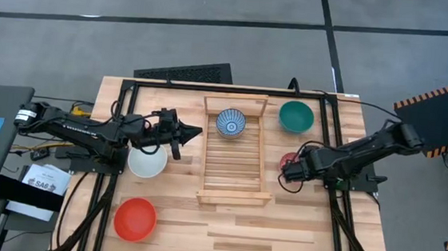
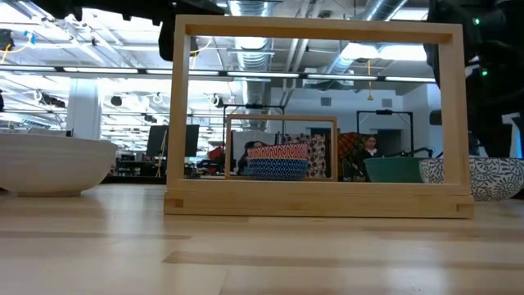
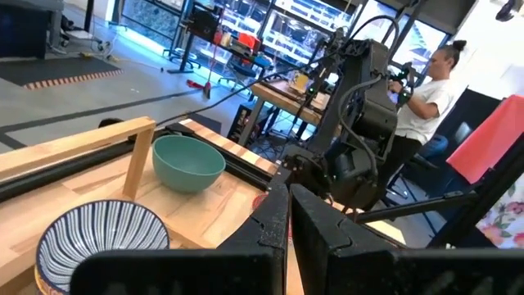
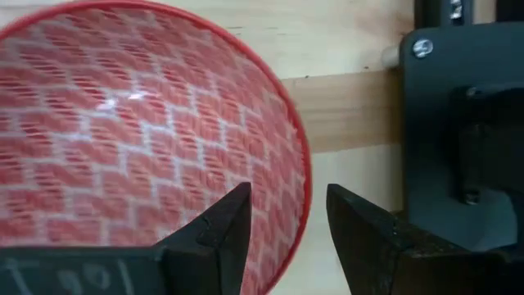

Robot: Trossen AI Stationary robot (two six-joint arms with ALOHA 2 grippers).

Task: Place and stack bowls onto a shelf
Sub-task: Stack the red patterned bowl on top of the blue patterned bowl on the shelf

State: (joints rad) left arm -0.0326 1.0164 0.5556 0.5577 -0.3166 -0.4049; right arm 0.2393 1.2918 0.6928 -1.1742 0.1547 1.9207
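Right claw (image 4: 282,225) fingers apart, straddling the rim of the red-patterned bowl (image 4: 131,123) on the tabletop (image 1: 296,227), just right of the shelf (image 1: 235,162). Left claw (image 1: 185,133) fingers together, empty, at the shelf's left edge above the white bowl (image 1: 147,162). Blue-patterned bowl (image 1: 230,123) sits on the shelf; teal bowl (image 1: 296,115) and red bowl (image 1: 135,219) on the tabletop.

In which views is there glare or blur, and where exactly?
Right wrist view: a small white glare spot lies on the red-patterned bowl, and the right gripper, open astride its rim, looks soft. Low view: the white bowl and the room's bright ceiling lights are blurred. Left wrist view: the left gripper is dark and blurred.
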